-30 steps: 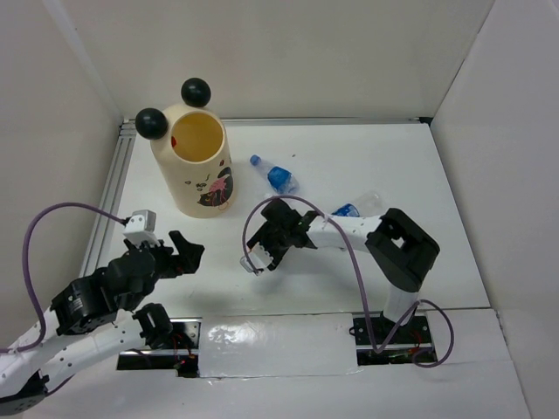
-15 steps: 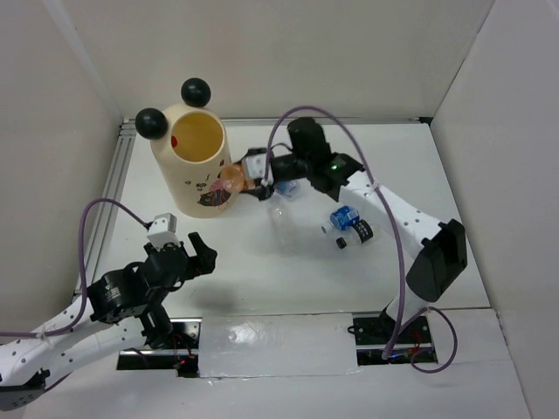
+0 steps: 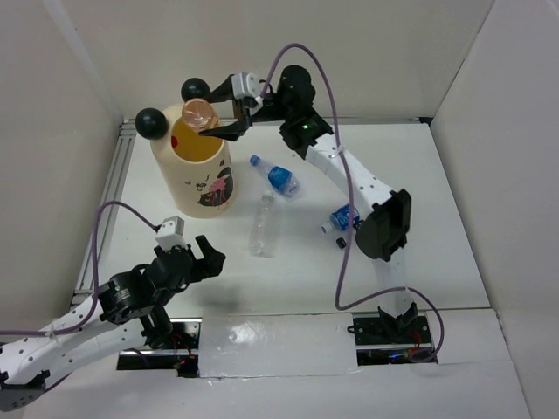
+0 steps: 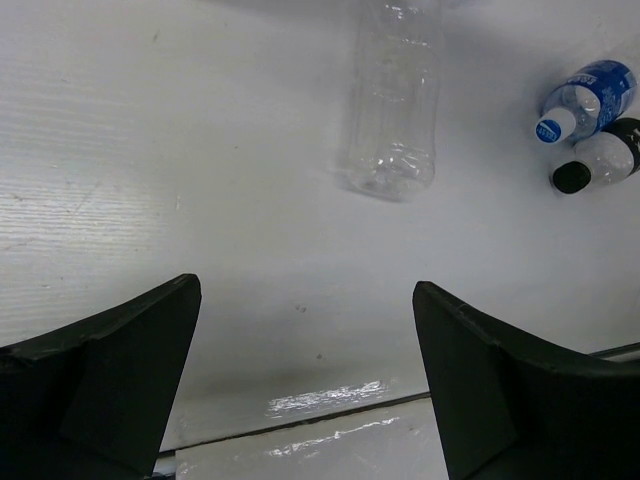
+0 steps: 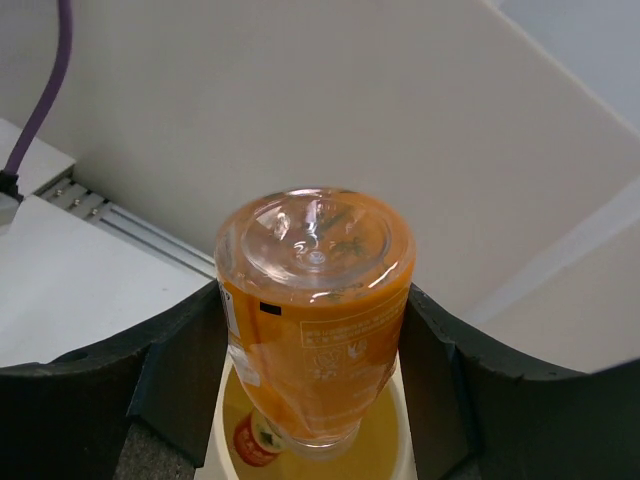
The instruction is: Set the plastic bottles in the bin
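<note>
From above, your right tool (image 3: pixel 204 123) grips the orange bottle (image 3: pixel 197 113) upside down over the 12 o'clock rim of the bin (image 3: pixel 179 190); left wrist: left tool (image 4: pixel 305 290) wide, empty, clear bottle (image 4: pixel 392 100) lying lengthwise at 12 o'clock; right wrist: neck points into the bin.

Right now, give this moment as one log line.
right gripper: shut on orange bottle above bin | left gripper: open | clear bottle: on table

We note an orange bottle (image 5: pixel 315 310); blue-labelled bottle (image 3: pixel 278 177); cream bin (image 3: pixel 179 185), yellow inside, black ears (image 3: pixel 151 122), pink-and-black face (image 3: pixel 214 188); white desk (image 3: pixel 419 227).
</note>
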